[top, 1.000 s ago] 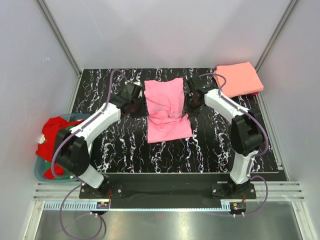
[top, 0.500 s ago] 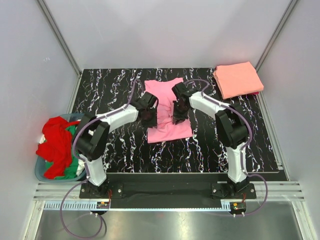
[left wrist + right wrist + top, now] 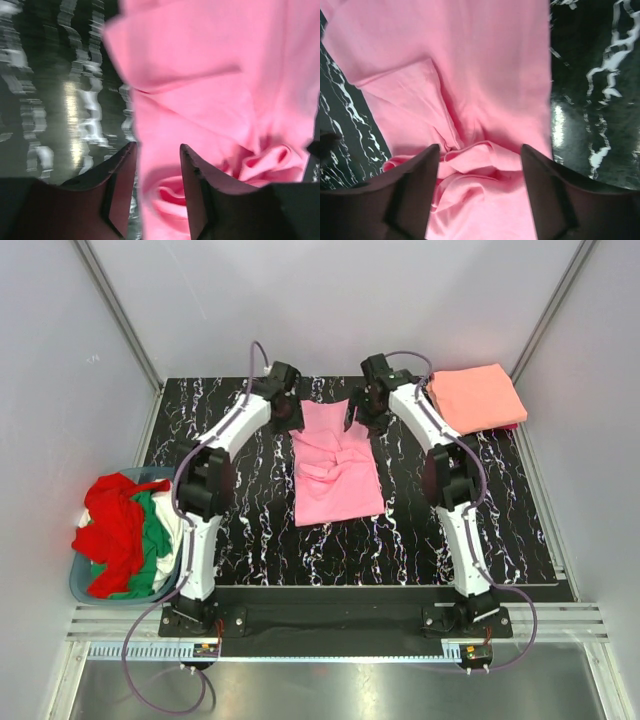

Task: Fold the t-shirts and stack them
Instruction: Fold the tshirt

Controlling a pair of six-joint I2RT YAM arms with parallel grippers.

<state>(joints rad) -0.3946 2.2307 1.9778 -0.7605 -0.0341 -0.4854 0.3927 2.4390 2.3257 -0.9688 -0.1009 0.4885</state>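
we find the half-folded t-shirt [image 3: 338, 472] between left claw [image 3: 288, 412] and right claw [image 3: 360, 412], a folded t-shirt [image 3: 478, 398] right of the right claw, a basket [image 3: 82, 587] well left of the left claw.

Marbled table [image 3: 250, 525] bears pink t-shirt [image 3: 338, 472], salmon-orange t-shirt [image 3: 478, 398].

Seen from above, the light is bright and even. It falls from over the cell, and the pale walls give it back. Shadows under the arms are short and soft, and the glossy table [image 3: 400, 540] looks sharp. In the left wrist view the table is smeared into vertical streaks, with one white patch of glare. The pink t-shirt [image 3: 210, 90] is soft, and the left gripper [image 3: 156, 150] is dark and unfocused. The right wrist view is sharper: folds are clear, glare spots sit on the table, and the right gripper [image 3: 480, 147] is dim and blurred.
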